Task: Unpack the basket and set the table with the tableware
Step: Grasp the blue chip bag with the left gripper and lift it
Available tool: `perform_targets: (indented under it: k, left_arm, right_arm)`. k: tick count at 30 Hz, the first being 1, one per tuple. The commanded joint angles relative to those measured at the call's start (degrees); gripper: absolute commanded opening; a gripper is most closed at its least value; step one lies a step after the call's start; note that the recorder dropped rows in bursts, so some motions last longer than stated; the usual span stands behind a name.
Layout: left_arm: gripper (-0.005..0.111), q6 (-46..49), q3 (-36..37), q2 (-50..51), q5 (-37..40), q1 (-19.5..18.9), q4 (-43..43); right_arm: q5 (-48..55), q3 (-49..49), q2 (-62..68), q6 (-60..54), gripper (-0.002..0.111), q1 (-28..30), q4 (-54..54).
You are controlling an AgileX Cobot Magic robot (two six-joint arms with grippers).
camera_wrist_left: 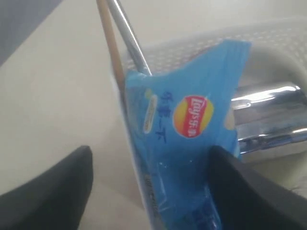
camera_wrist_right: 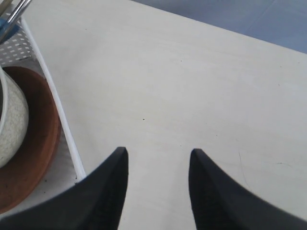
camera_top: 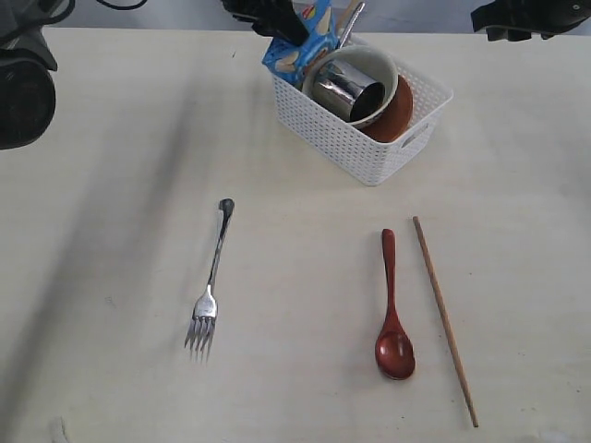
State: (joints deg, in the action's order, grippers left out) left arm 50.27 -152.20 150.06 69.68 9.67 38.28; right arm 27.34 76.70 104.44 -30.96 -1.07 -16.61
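Note:
The white basket (camera_top: 355,146) stands at the back of the table (camera_top: 111,185). It holds a cream bowl (camera_top: 374,66), a steel cup (camera_top: 346,90), a brown plate (camera_top: 399,115), and a knife (camera_wrist_left: 128,38) and a chopstick (camera_wrist_left: 108,43) sticking up. A fork (camera_top: 211,277), a red-brown spoon (camera_top: 392,314) and one chopstick (camera_top: 445,318) lie on the table. My left gripper (camera_wrist_left: 149,151) is open, its fingers astride the blue snack packet (camera_wrist_left: 192,139) at the basket's back corner. My right gripper (camera_wrist_right: 158,152) is open and empty over bare table beside the basket's rim (camera_wrist_right: 57,110).
The blue packet (camera_top: 300,48) leans against the bowl inside the basket. The left arm's dark body (camera_top: 23,88) shows at the left edge of the exterior view. The right arm (camera_top: 528,18) hangs at the back right.

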Motion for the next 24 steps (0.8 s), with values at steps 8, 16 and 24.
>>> perform_targets:
  k: [8, 16, 24]
  left_arm:
    - [0.0, -2.6, -0.2, 0.0, 0.3, 0.2, -0.2]
    - [0.0, -2.7, -0.2, -2.6, 0.3, 0.2, -0.3]
    - [0.0, -3.2, -0.2, -7.5, 0.3, 0.2, -0.4]
  right_arm:
    - [-1.4, -0.2, -0.1, -0.4, 0.04, 0.3, -0.7]
    - [-1.6, -0.2, -0.1, -0.4, 0.04, 0.3, -0.7]
    - [-1.7, -0.2, -0.1, -0.4, 0.04, 0.3, -1.0]
